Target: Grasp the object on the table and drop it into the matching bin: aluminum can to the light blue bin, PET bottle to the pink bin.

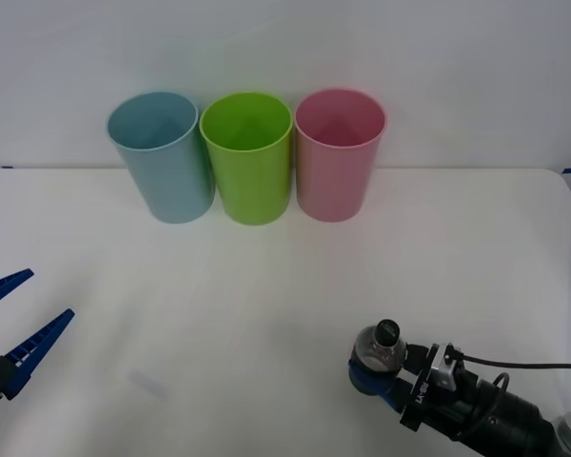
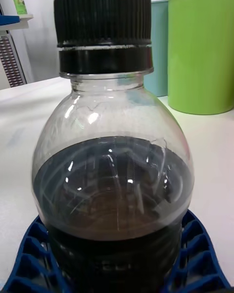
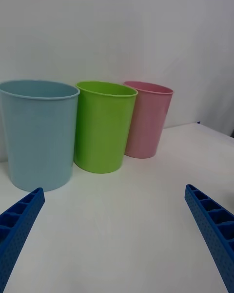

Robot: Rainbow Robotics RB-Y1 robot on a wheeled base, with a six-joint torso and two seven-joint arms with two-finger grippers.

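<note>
Clamped low around PET bottle (image 2: 114,141) well short of pink bin (image 1: 339,152); risked tipping out when lifted, grip below its middle.

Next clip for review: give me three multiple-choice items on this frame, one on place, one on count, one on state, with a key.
1. Where does the green bin stand?
A. between the light blue bin and the pink bin
B. at the row's right end
C. lying on its side

2. How many bins are on the table?
A. two
B. three
C. four

3. What is the right pincer doing?
A. hanging open, clear of everything
B. shut on the PET bottle
C. reaching into a bin

Key: 1 A, blue and pink flank it; 2 B, three stand in a row; 3 B, blue fingers hug the bottle's base while the left pincer waits open.
</note>
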